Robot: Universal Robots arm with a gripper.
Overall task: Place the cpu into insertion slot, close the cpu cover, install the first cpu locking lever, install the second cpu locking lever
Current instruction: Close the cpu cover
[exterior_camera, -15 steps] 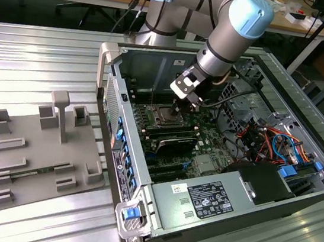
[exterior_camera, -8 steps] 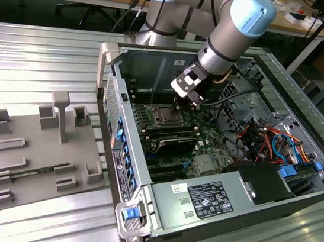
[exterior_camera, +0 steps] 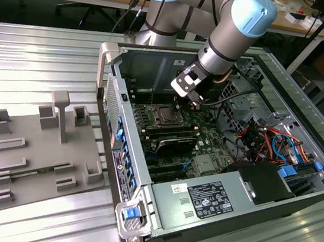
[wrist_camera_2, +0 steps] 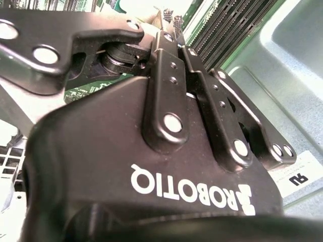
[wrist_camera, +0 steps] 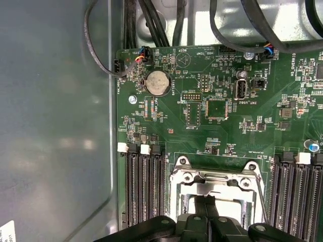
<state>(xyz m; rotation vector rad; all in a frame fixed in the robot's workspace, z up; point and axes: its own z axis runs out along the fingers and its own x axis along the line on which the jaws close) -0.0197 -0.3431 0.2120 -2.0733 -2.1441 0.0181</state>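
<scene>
Exterior view, from its left: a grey tray (exterior_camera: 31, 157) lies beside the open case (exterior_camera: 121, 145). Inside the case, the slot (exterior_camera: 165, 117) sits in the green board (exterior_camera: 208, 130). The gripper (exterior_camera: 188, 100) hangs just above the slot, toward the exterior view's right. In the first wrist view the cover (wrist_camera: 217, 177) lies over the slot, between memory slots (wrist_camera: 144, 186). The fingers (wrist_camera: 202, 206), pressed together, point into the cover's cut-out centre. Pale metal shows beside them there; whether it is the cpu I cannot tell.
</scene>
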